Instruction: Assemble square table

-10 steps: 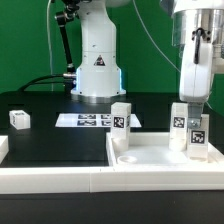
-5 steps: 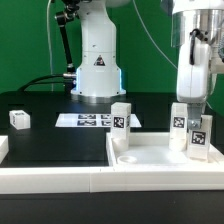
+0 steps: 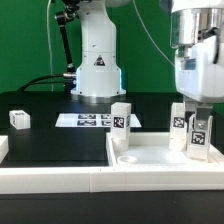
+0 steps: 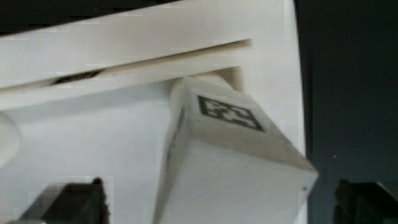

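Our two-finger gripper point(image 4: 217, 202) stands fully open and holds nothing. Its jaws straddle the small white tagged block leg point(image 4: 231, 160), which stands upright, seemingly seated, in a corner of the white plastic square tray-like top point(image 3: 150, 160).

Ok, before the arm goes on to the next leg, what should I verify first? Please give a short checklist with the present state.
1. Gripper open: ok; in the wrist view the fingers stand apart from the leg.
2. Leg under the gripper upright on the tabletop: ok.
3. Other two standing legs upright: ok.
4. All three standing legs fully seated: cannot tell.
5. Loose leg on the black table, nothing on it: ok.
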You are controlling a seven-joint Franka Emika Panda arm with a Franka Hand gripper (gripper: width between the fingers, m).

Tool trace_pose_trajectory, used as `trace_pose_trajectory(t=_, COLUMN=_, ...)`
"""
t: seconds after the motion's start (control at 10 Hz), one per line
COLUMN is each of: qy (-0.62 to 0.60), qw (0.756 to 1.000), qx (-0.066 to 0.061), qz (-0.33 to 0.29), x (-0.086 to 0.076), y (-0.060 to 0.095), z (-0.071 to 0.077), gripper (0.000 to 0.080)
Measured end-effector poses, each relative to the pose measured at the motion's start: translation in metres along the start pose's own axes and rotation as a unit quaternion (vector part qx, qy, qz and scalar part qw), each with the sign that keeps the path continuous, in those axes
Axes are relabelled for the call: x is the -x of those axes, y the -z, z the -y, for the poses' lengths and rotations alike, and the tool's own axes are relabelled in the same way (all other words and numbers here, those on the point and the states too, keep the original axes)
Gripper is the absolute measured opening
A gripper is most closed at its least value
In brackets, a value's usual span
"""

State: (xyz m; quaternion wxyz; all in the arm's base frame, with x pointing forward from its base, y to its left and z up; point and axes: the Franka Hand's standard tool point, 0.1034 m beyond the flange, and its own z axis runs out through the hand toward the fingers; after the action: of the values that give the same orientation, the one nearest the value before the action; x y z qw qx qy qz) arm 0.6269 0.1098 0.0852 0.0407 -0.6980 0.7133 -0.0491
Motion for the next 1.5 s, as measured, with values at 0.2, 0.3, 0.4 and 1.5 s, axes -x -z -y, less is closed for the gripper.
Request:
trace_pose_trajectory(t=0.2, qy=0.072, qw=0.997, qx=-0.002, qz=-0.002, x=-0.0013, y=0.0004, z=0.0016, gripper=0.0649)
trace_pose_trajectory(t=0.3, qy=0.109, qw=0.994, qx=-0.003, qz=-0.003, x=-0.0021, y=0.0004, z=0.0018, gripper=0.0649)
trace_pose_trajectory(t=0.4, qy=0.146, qw=0.989, qx=-0.002, qz=-0.005, x=-0.0032, y=0.0005, z=0.0022, gripper=0.0649)
trace_pose_trajectory(t=1.5, qy=0.514, qw=0.857, qx=0.018, qz=-0.039, x=0.0053, y=0.0006, z=0.0019, gripper=0.0649)
